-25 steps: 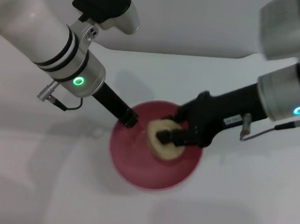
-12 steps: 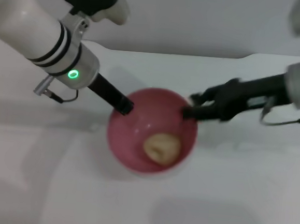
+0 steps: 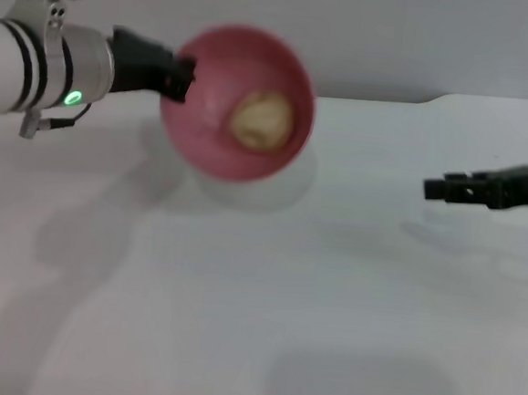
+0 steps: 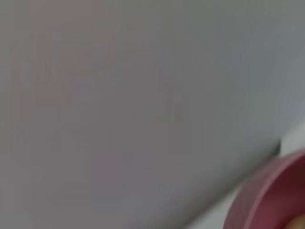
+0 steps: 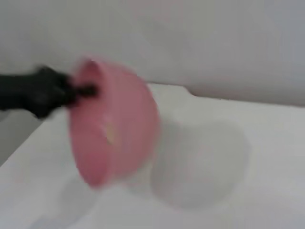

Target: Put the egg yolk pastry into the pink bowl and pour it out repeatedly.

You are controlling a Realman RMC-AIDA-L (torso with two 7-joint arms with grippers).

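The pink bowl (image 3: 205, 133) hangs above the white table (image 3: 266, 289), tipped so that its inside faces me. My left gripper (image 3: 177, 76) is shut on its rim at the left. The egg yolk pastry (image 3: 261, 119), a pale tan bun, rests inside against the bowl's wall. The left wrist view catches only part of the pink bowl's rim (image 4: 267, 200). In the right wrist view the pink bowl (image 5: 114, 143) is seen from the side, with the left gripper (image 5: 81, 89) on its edge. My right gripper (image 3: 448, 187) hovers empty, low over the table, well right of the bowl.
The table's back edge (image 3: 455, 98) runs against a grey wall. The bowl's shadow (image 3: 256, 183) falls on the table under it.
My left arm has lifted the bowl off the table, up and to the back left, and tipped it with the pastry still inside. The right gripper has let go of the pastry and pulled away to the right.
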